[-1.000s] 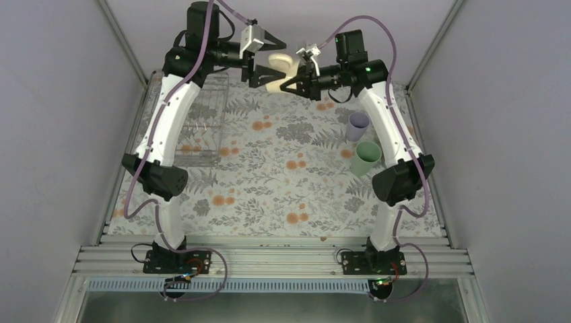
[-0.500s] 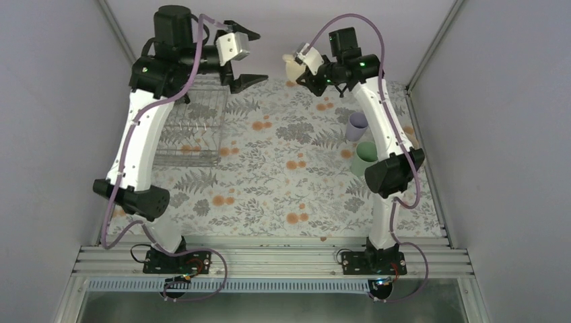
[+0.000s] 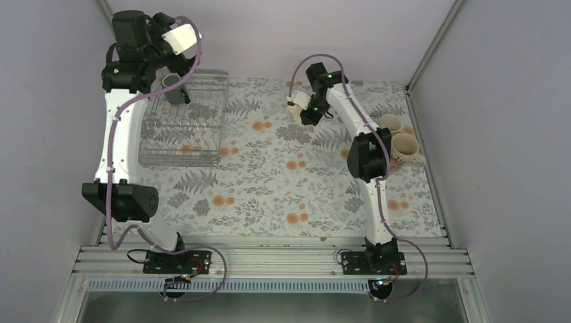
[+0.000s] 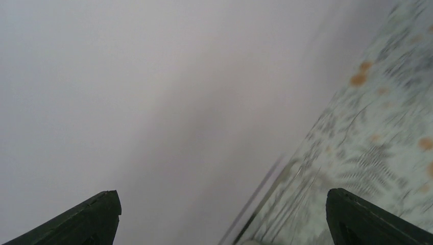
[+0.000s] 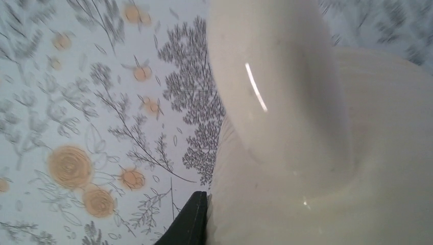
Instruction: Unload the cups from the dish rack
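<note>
Jaws of the left gripper stand wide and empty over the far end of the dish rack, beside the dark green-black mug racked there. Well right of the rack, the right gripper clamps the cream-yellow mug. Risk: glazed wall could slip, dropping it.

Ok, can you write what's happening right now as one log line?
left gripper: open, over dish rack | right gripper: shut on cream mug, above table | patterned mug: on table, right side
</note>
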